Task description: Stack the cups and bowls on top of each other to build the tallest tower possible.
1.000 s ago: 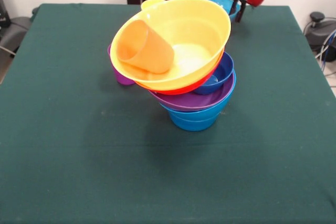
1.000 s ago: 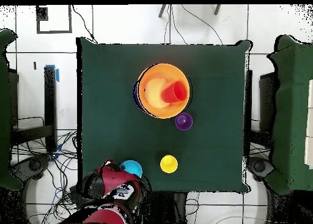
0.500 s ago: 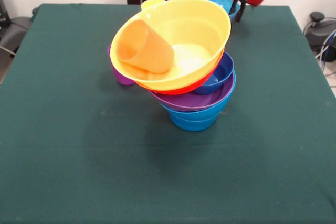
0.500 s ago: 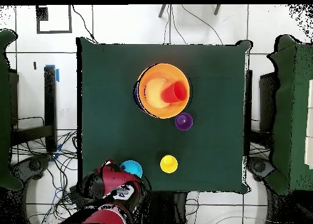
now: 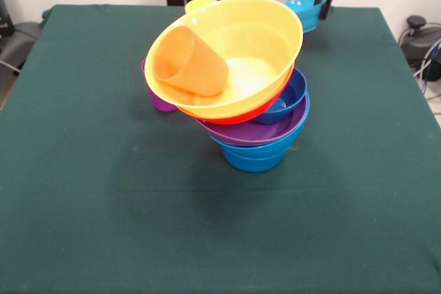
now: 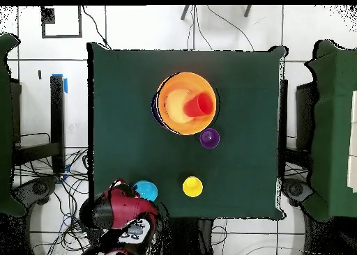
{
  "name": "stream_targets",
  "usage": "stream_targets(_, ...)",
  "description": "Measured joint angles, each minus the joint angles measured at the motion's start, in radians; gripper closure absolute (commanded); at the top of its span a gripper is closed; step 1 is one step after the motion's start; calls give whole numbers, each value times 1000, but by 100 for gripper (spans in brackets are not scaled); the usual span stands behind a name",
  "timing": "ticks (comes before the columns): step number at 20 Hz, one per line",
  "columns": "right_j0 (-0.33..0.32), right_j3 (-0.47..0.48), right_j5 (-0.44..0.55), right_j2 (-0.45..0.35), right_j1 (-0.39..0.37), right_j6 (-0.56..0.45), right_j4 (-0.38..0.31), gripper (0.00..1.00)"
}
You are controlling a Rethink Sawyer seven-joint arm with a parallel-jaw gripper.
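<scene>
The tower stands mid-table and leans. From the bottom it has a blue bowl, a purple bowl, a small dark blue bowl, a red bowl and a large yellow bowl. An orange cup lies on its side inside the top bowl. A purple cup and a yellow cup stand behind the tower. At the far right, my gripper is shut on the rim of the small cyan bowl. The overhead view shows the tower, purple cup, yellow cup and cyan bowl.
The green table has open cloth in front of and on both sides of the tower. My red arm overhangs the table edge beside the cyan bowl. Cables and dark equipment lie off the table to the right.
My gripper has risen and shifted right in the front view. The cyan bowl moved a little with it. The tower and the cups have not moved.
</scene>
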State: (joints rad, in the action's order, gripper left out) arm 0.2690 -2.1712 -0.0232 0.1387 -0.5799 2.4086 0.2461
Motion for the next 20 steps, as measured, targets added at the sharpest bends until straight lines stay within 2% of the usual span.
stream_targets(2, 0, 0, 27, 0, -58, 0, 9, 100)
stream_targets(7, 0, -1, 114, 1, -143, 0, 20, 100)
stream_targets(20, 16, 11, 498, 14, -408, 0, 24, 100)
